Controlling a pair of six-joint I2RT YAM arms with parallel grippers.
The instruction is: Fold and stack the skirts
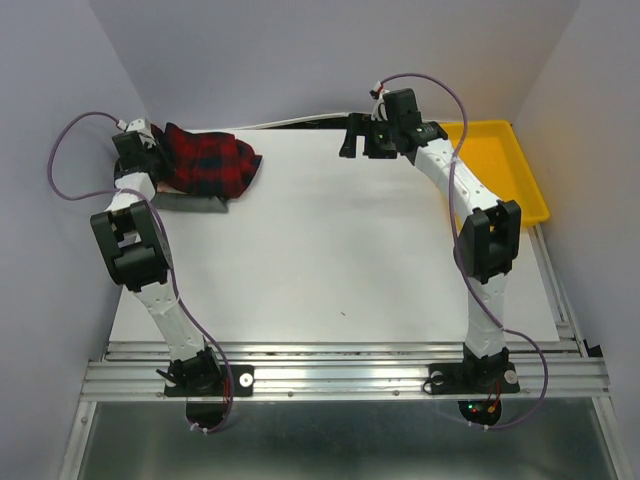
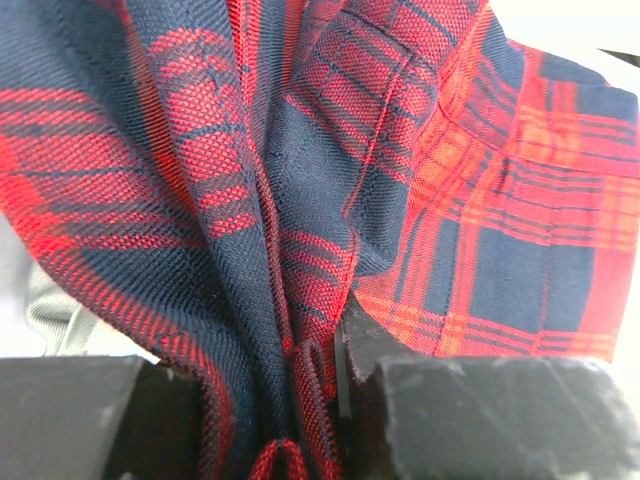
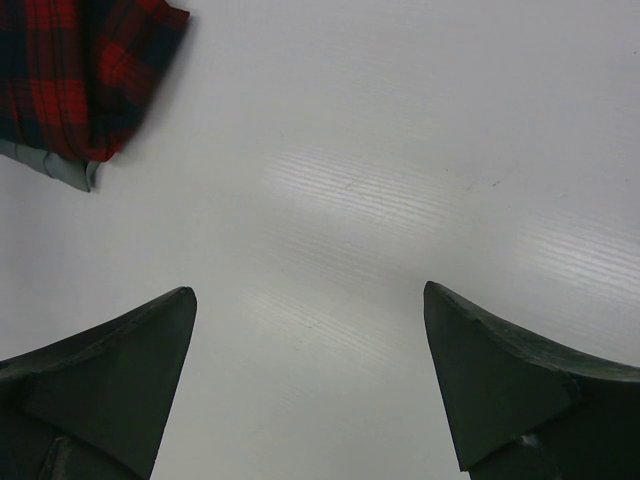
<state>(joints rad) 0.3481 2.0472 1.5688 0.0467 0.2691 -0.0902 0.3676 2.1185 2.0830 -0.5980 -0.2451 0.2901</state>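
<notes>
**Plaid skirt (image 1: 212, 160) pinched in my left claw, far-left corner of the table**

Left claw (image 2: 300, 420): jaws narrowed onto a bunched ridge of the plaid cloth, gathered folds running straight into the gap. That's a hold, not just contact. The rest of the skirt fans out to the right of the claw and lies on top of what I take to be the grey skirt (image 1: 203, 204). Only a strip of grey shows, along the near edge. Both sit at the far-left corner of the table (image 1: 350, 260), close to the wall.

Right claw (image 3: 308, 290): spread wide, nothing in it, over the far side of the table, well apart from the pile. Yellow tray (image 1: 527, 190) is to its right.

Risks:
- My grip is on a crumple, not a clean edge. If I pull from here, the fold likely opens or the plaid lands lumpy.
- If I drag sideways, the grey one underneath could shift with it.
- The pile is near the table's left edge, so a push left could take it off.

Can't see:
- my left fingertips, buried in cloth
- how many layers I've got
- whether grey is caught in the pinch
- the floral skirt, not in any view
</notes>
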